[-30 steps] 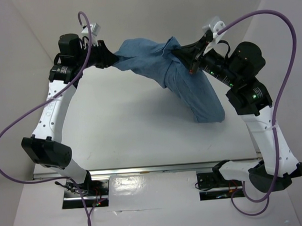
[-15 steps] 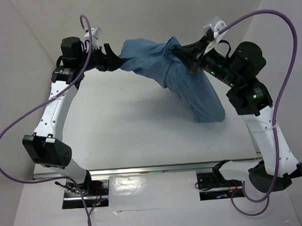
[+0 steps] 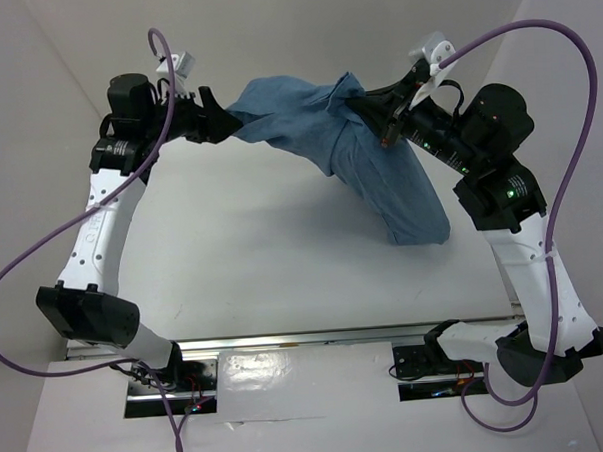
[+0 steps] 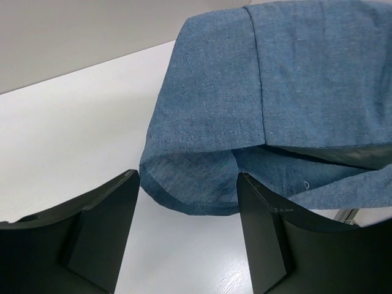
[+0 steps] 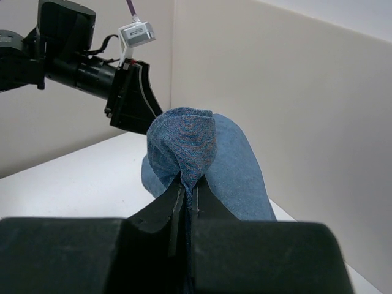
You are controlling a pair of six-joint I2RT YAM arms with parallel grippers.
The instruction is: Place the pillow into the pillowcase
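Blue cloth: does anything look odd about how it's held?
Yes. The pillowcase hangs bunched from the right gripper, which pinches one fold. The left gripper is open at its hem, holding nothing.

Both arms wore glossy white link shells, the left arm (image 3: 99, 210) and the right arm (image 3: 531, 266) alike, broken up by bulky matte black joint housings (image 3: 85, 311). A long purple cable (image 3: 32, 248) looped wide off the left arm, and a second purple cable (image 3: 543, 21) arched off the right. Small green lights (image 3: 501, 190) glowed on the right arm's black joints. Each wrist carried a little white camera block (image 3: 182, 61). The left claw (image 4: 187, 236) had two broad, flat black fingers (image 4: 101, 239). The right claw (image 5: 188, 190) was black too and tapered to narrow tips.
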